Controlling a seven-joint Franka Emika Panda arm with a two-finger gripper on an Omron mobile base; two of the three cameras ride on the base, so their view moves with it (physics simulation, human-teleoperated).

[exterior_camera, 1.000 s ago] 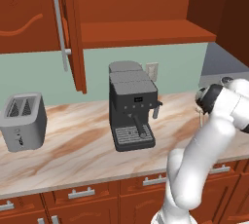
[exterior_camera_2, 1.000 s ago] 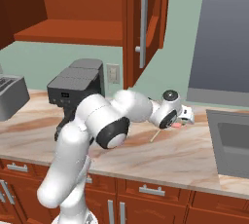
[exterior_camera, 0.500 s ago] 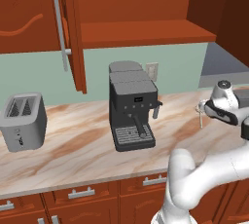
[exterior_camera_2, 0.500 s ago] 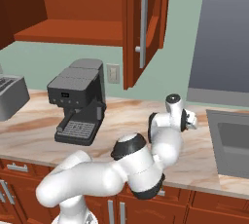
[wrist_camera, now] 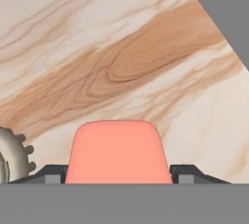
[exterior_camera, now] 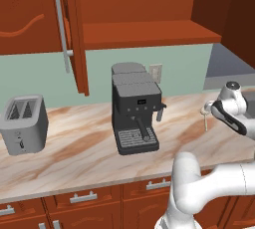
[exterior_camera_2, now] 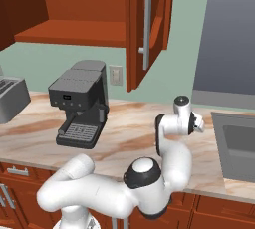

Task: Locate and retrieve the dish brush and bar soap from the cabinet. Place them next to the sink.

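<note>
The pink bar soap (wrist_camera: 116,152) sits between my gripper's (wrist_camera: 116,175) two dark fingertips (wrist_camera: 52,174), which touch both of its sides; the gripper is shut on it just above the marbled counter. At the hand view's left edge lies the round beige head of the dish brush (wrist_camera: 10,159). The dish brush (exterior_camera: 205,119) rests on the counter with its thin handle pointing to the front, right beside my gripper (exterior_camera: 214,108). The dark sink (exterior_camera_2: 239,143) is just right of the gripper (exterior_camera_2: 199,123). The cabinet (exterior_camera: 149,29) stands open above, its door (exterior_camera_2: 149,24) swung out.
A black coffee machine (exterior_camera: 134,113) stands mid-counter and a grey toaster (exterior_camera: 22,123) at the far left. The open cabinet door (exterior_camera: 69,29) with its silver bar handle hangs over the counter. Drawers (exterior_camera: 79,198) run below the counter edge.
The arm has folded into a different pose, its elbow swinging low in front of the base. The hand has stayed by the sink's left side, still shut on the soap.
</note>
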